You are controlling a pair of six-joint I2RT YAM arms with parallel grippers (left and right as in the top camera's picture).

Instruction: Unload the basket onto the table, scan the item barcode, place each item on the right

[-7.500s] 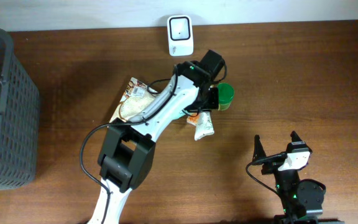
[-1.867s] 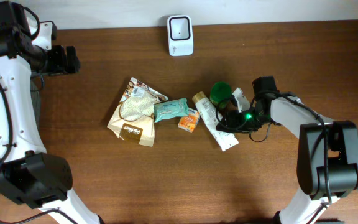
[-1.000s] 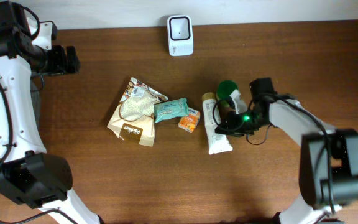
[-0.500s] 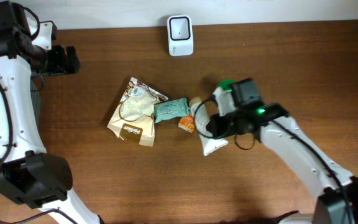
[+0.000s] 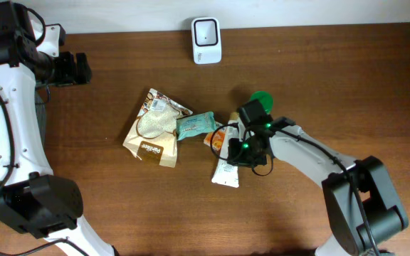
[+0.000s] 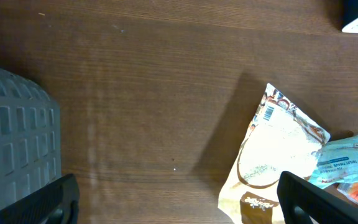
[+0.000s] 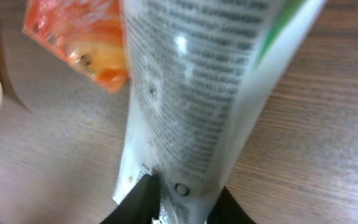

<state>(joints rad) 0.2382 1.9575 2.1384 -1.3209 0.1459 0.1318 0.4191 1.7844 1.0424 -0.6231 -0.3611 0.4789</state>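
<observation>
I am hovering my right gripper low over the white tube, which is passing between my two fingers so closely that its print is filling my wrist view. The jaws are standing only a little apart, and I cannot tell whether they are pinching the tube or just bracketing it. The tube is lying flat on the table near the middle, with its long axis running roughly from the far edge toward the near edge, tilted a little. The scanner is sitting well apart from it, straight out toward the far edge and slightly left. So I am judging that the printed face needs carrying that way and turning toward the scanner. My right arm is clearly the nearer one. My left gripper is hanging spread wide and empty at the far left, over bare table to the right of the basket. Counting what is lying here, I am seeing one tube, one scanner and one basket. There is also one green lid just beyond my wrist, and one orange sachet beside the tube. One teal packet and one brown pouch are lying further left.
</observation>
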